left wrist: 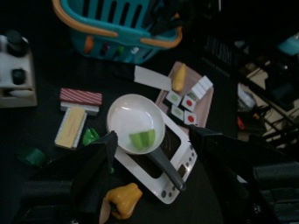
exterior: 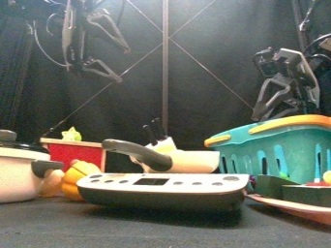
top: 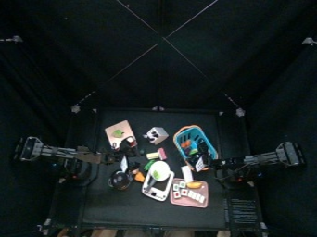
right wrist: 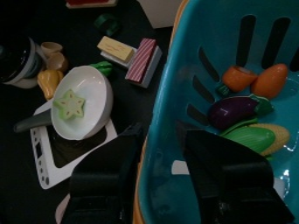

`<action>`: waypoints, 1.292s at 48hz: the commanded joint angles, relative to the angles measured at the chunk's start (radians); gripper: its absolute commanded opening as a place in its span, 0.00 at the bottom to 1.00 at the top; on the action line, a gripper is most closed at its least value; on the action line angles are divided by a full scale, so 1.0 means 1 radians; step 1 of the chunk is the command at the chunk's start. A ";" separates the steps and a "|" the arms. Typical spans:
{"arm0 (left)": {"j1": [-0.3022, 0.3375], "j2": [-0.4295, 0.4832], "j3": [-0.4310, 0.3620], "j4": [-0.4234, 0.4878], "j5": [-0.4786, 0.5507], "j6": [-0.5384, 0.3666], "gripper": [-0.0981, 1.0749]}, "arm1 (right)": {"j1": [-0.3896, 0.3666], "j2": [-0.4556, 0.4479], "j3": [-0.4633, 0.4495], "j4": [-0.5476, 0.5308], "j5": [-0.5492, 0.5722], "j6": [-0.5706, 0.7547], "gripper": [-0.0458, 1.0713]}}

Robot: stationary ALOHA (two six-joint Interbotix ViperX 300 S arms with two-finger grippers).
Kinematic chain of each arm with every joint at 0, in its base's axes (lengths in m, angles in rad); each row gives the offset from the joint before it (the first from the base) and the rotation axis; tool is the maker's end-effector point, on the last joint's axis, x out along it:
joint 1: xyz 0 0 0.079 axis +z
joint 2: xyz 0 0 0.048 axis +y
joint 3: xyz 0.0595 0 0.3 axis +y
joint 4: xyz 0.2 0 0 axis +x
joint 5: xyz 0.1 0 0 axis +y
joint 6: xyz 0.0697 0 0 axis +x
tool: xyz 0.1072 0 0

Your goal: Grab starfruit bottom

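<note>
Starfruit [right wrist: 70, 103], a green star-shaped slice, is seen lying on its side in the white pan [right wrist: 79, 103], near the table's middle. The pan is set on a white flat appliance [left wrist: 176, 157], with its dark handle [left wrist: 152, 162] lying over it. The teal basket [right wrist: 176, 79] stands right of the pan, with toy vegetables [right wrist: 239, 109] inside. A red-striped block [right wrist: 146, 59] lies between pan and basket.

Left gripper [left wrist: 158, 171] is held left of the pan, jaws spread, nothing pinched. Right gripper [right wrist: 163, 162] is held over the basket's near rim, jaws spread, nothing pinched. The starfruit is not touched by either.
</note>
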 commanded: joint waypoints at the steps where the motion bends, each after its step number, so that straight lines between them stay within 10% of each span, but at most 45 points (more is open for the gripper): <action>1: -0.025 0.074 -0.044 0.006 -0.005 0.003 0.92 | -0.002 0.002 -0.015 0.002 -0.006 0.002 0.71; 62: -0.100 0.578 -0.408 -0.061 0.360 0.014 0.93 | -0.012 0.043 -0.012 0.000 -0.032 0.002 0.71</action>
